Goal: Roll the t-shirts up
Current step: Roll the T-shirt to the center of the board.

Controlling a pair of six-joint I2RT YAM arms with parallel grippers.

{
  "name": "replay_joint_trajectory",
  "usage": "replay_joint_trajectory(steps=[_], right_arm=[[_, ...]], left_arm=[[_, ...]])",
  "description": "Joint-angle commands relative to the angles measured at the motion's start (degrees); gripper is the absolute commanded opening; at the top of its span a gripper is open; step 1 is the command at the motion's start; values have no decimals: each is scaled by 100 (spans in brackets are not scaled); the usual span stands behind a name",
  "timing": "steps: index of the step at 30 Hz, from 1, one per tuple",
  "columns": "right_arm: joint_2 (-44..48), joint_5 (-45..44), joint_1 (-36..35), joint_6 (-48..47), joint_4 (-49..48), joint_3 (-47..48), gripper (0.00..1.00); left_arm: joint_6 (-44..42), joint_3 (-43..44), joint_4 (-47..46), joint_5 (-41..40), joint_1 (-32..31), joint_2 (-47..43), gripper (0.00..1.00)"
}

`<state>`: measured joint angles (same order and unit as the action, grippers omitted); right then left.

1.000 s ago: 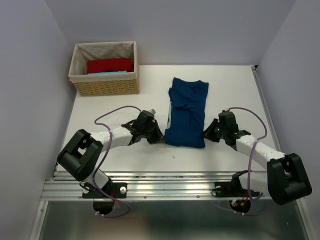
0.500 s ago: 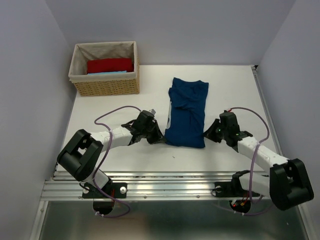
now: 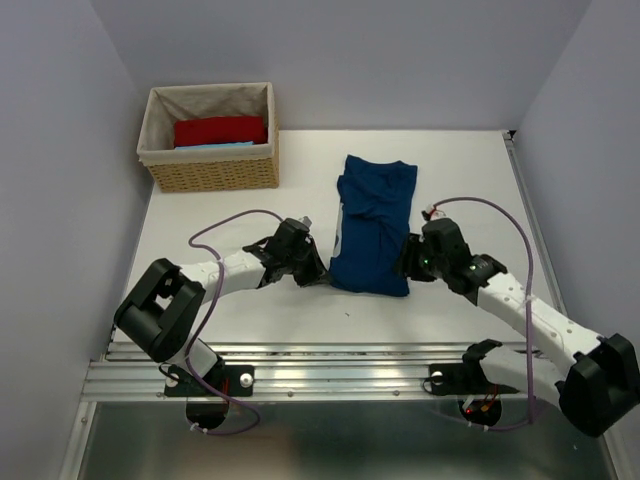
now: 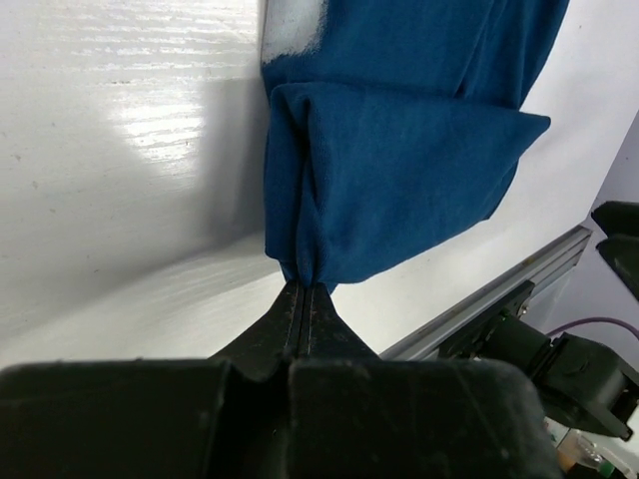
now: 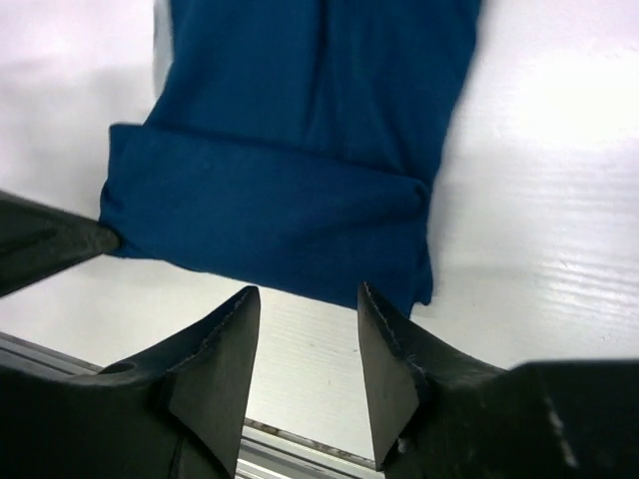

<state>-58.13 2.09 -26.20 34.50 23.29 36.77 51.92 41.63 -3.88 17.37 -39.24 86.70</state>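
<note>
Navy t-shirt [image 3: 375, 220] corner pinched by left gripper [image 4: 305, 291]; right gripper [image 5: 305, 295] parted, just short.

Top external view: fixed high behind the arm bases, looking down from afar on the whole table [image 3: 470, 180]. Left wrist view: close and low, facing along the left claw [image 4: 305, 291] onto the navy t-shirt [image 4: 399, 170]. Right wrist view: close, facing past the right claw [image 5: 307, 297] onto that shirt's same near end, which all three views share.
</note>
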Motion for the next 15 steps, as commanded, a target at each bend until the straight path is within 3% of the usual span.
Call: replay_joint_trajectory(steps=[1,4,15], right_arm=[[-400,-726,-842,-883,343,742,52],[-777,-964,-1438,-1277,212,962,59],[-1815,-2256,-2908,-2456,-114,1402,64]], left_arm=[[-121,355,185,39,83,-250,0],[-226,469,291,83,206,-232,0],[-490,566,362,162,541,-30,0]])
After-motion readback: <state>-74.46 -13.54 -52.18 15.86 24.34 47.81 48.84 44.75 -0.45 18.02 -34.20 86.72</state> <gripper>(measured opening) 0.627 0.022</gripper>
